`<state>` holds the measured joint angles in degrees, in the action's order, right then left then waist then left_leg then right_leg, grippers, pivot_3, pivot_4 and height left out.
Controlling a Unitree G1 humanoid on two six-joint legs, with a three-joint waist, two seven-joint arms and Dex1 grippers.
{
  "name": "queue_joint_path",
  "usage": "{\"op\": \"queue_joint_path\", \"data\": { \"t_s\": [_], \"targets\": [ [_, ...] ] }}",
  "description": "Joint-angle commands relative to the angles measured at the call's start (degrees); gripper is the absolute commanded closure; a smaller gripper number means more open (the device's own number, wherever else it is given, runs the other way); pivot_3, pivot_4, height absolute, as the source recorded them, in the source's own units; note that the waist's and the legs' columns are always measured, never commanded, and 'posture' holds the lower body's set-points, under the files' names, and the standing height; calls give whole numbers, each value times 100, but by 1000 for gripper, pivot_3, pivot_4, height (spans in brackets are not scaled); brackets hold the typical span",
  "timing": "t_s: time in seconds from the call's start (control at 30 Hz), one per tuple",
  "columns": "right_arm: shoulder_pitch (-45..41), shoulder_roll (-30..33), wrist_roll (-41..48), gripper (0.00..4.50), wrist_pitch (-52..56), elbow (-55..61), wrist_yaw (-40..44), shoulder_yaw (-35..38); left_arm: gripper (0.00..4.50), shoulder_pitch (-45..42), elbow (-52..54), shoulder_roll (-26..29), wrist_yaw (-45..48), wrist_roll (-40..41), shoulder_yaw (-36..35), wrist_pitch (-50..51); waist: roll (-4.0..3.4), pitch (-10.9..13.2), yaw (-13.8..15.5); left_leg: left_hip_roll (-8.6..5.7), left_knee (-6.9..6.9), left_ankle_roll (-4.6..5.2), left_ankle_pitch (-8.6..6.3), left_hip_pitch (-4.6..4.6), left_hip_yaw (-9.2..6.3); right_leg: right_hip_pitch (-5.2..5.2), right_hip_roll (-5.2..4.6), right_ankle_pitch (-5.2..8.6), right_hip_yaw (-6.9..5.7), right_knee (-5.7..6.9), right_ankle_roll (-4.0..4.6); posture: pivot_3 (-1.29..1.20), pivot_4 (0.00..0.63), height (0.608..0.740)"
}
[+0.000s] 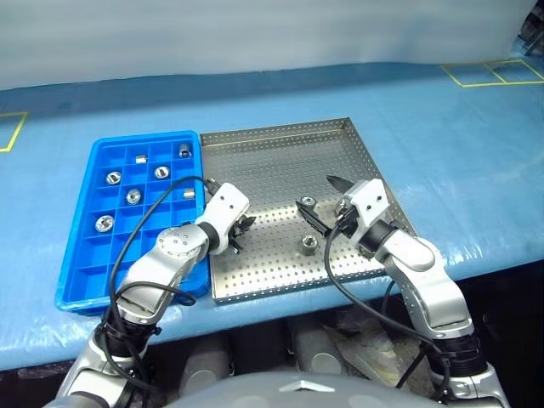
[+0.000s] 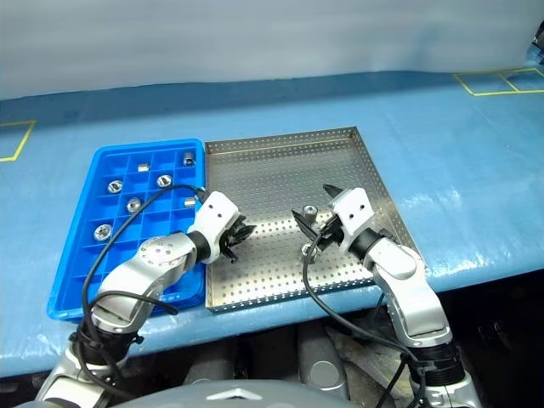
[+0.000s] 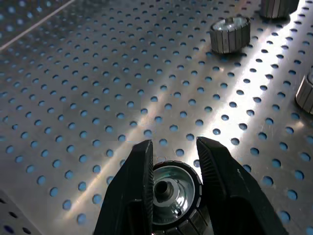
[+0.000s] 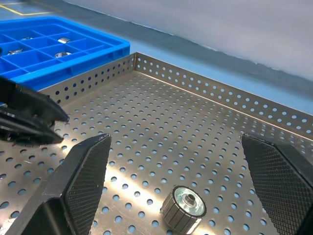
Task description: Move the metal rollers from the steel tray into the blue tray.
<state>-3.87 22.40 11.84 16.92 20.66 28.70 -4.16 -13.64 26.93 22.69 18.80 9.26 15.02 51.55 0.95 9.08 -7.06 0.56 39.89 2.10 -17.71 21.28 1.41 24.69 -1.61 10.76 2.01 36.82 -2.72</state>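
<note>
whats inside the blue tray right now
The blue tray holds seven metal rollers in separate compartments toward its far end. The left arm crosses its near right corner, so the compartments beneath cannot be seen.

Blue-covered table (image 1: 442,144) carried two trays side by side.
The blue tray (image 1: 81,246) sat on the left, its long edge right up against the steel tray (image 1: 280,161); yellow tape squares (image 1: 497,72) marked the table's far right corner, and more yellow tape (image 1: 10,132) showed at its left edge.
</note>
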Motion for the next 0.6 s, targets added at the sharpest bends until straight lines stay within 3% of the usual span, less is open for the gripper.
{"op": "queue_joint_path", "data": {
  "t_s": [0.03,0.3,0.6],
  "targets": [
    [-81,-15,12,0,-63,116,16,25,3343,80,276,-175,-198,-115,-348,-714,0,0,8,0,0,1,0,1,0,0,0,0,0,0,0,-201,150,740],
    [-109,-3,19,0,-59,95,55,7,3343,258,282,-304,-837,-768,-661,-1767,0,0,31,-2,0,4,-3,3,7,2,-3,-6,5,-3,-8,-184,150,740],
    [-197,-4,6,0,-61,26,119,-36,3343,404,321,-446,-963,-962,-808,-2075,0,0,43,-2,0,11,-6,3,14,2,-3,-8,11,-7,-13,-175,150,740]
  ]
}}
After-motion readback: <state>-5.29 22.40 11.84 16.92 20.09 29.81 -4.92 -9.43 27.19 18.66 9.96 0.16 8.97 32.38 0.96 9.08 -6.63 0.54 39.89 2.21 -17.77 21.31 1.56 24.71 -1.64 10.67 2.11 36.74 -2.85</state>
